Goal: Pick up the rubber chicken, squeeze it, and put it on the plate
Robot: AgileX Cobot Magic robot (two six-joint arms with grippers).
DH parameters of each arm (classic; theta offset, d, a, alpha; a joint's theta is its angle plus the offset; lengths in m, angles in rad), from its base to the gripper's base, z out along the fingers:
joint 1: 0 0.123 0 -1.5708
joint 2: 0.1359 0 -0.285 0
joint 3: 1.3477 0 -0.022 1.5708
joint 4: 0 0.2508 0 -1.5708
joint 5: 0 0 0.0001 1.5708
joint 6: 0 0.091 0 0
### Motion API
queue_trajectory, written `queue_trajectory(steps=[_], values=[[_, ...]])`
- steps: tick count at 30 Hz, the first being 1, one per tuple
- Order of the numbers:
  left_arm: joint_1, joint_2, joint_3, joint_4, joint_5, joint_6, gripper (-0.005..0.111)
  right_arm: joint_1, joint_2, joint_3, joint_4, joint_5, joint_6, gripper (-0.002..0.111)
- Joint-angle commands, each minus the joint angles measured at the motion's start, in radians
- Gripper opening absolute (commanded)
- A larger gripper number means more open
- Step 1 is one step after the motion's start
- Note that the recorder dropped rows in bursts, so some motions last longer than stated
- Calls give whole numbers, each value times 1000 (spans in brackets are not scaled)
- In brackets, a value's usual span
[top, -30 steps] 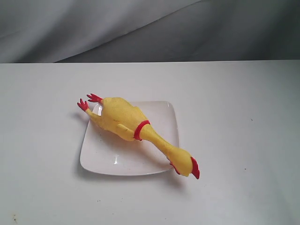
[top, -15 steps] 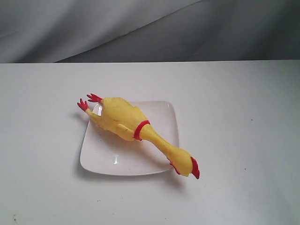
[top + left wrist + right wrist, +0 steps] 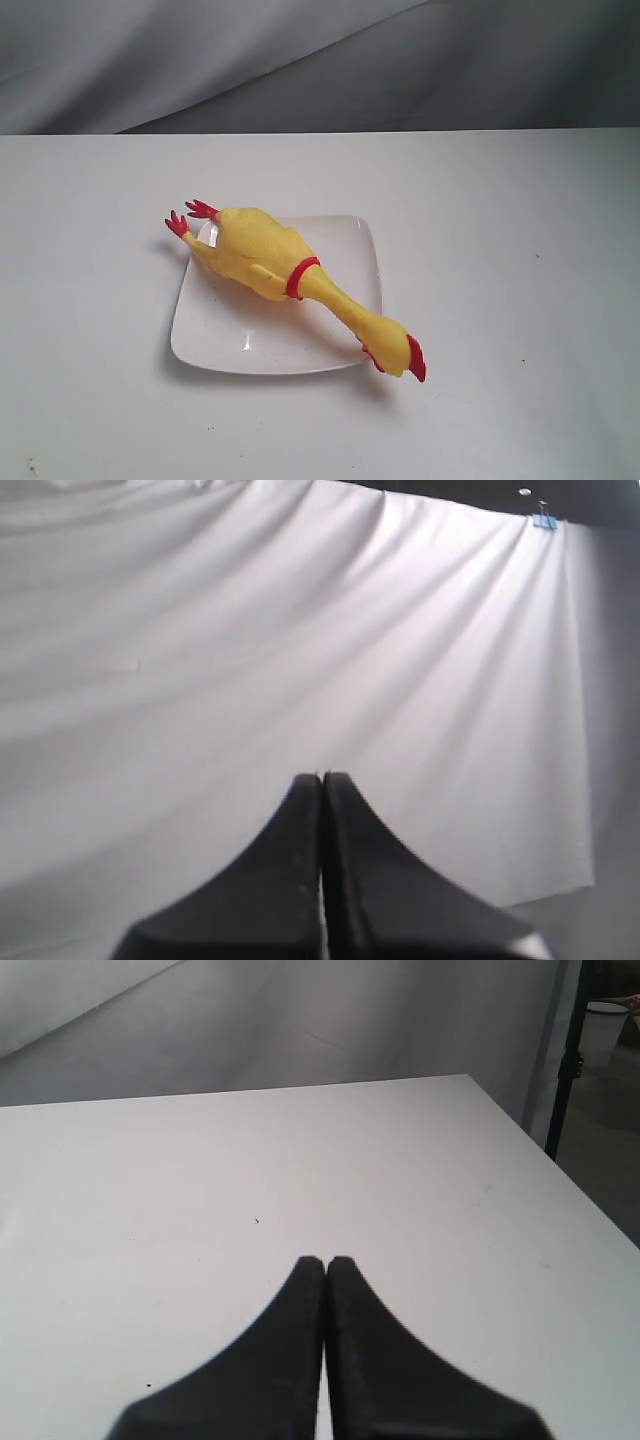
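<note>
The chicken point(image 3: 262, 255) lies diagonally across the plate point(image 3: 340, 240), feet and head overhanging its rim. Both the left gripper point(image 3: 322, 777) and right gripper point(image 3: 325, 1260) have fingers pressed closed, holding nothing.

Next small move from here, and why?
Probably nothing more on the toy. The rubber chicken already lies diagonally across the plate, with only its head and feet overhanging the corners. The left gripper and right gripper are away from it, jaws shut on nothing. I'd just park the arms.
</note>
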Motion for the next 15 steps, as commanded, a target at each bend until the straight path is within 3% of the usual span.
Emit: queue_trajectory(steps=[1, 15], values=[[2, -8, 3, -4, 14, 84, 0, -9, -2, 3, 9, -2, 2, 0], [2, -8, 4, -4, -12, 98, 0, -9, -2, 3, 9, -2, 2, 0]])
